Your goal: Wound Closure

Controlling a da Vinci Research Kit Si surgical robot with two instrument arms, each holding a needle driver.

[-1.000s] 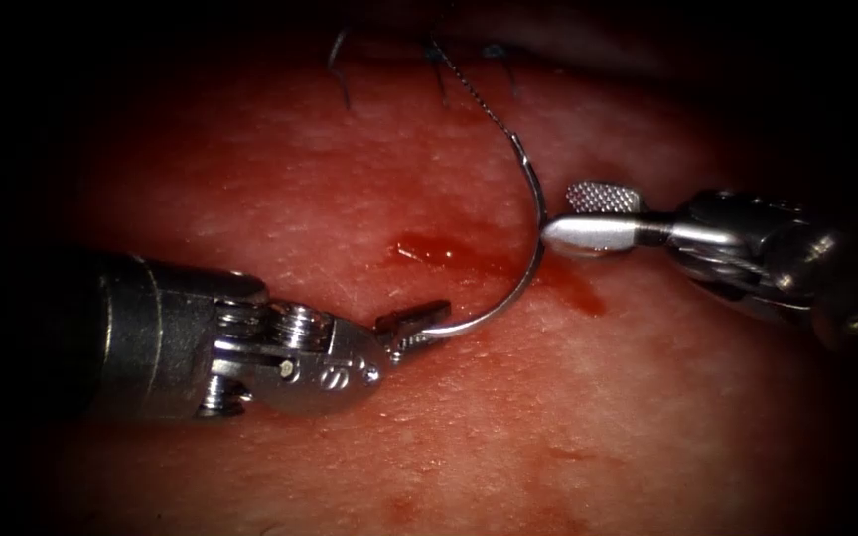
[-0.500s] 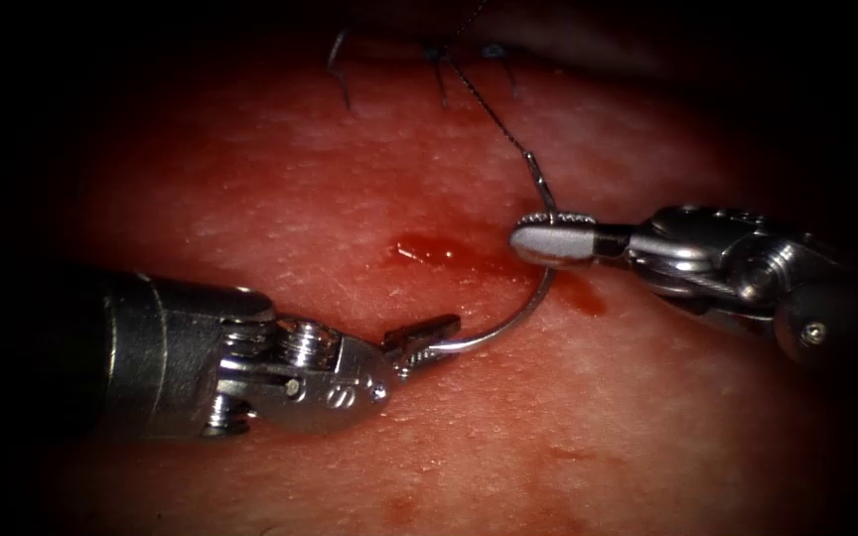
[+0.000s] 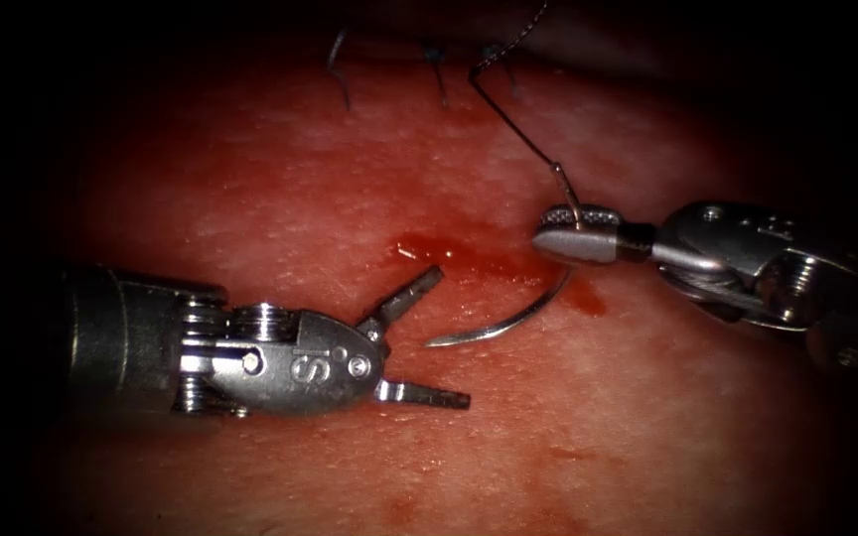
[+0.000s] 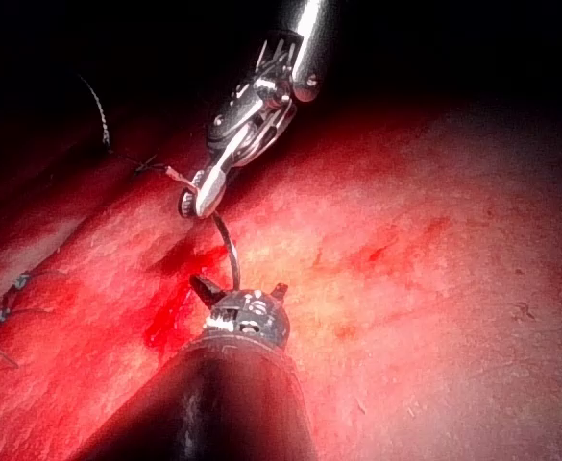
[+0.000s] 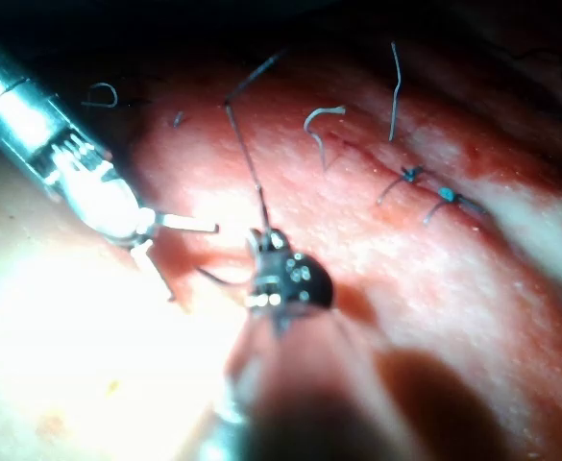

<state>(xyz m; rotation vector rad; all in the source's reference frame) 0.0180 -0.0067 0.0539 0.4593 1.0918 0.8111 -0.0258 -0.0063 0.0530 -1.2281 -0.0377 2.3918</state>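
Note:
My right tool (image 3: 548, 238) comes in from the right with its jaws shut on the curved needle (image 3: 508, 323), gripping it near the tail end of its curve. The needle hangs free above the tissue (image 3: 250, 199), its point aimed left toward my left tool (image 3: 452, 335). That tool's jaws stand wide open with the needle's point loose between their tips. Dark thread (image 3: 508, 119) runs from the needle's tail up and back. In the left wrist view the right tool (image 4: 192, 204) holds the needle (image 4: 228, 252) above my open left jaws. In the right wrist view the left tool (image 5: 192, 259) gapes beside the thread (image 5: 247, 163).
Red fluid (image 3: 444, 250) pools on the tissue under the needle, between the two tools. Finished stitches with cut thread ends (image 3: 436, 65) sit at the far edge, and the same stitches (image 5: 434, 192) lie along the closed cut in the right wrist view.
The right jaws closed on the needle near its tail. The left jaws then let go of the point end, opened wide and drew back slightly left. The needle now hangs from the right tool.

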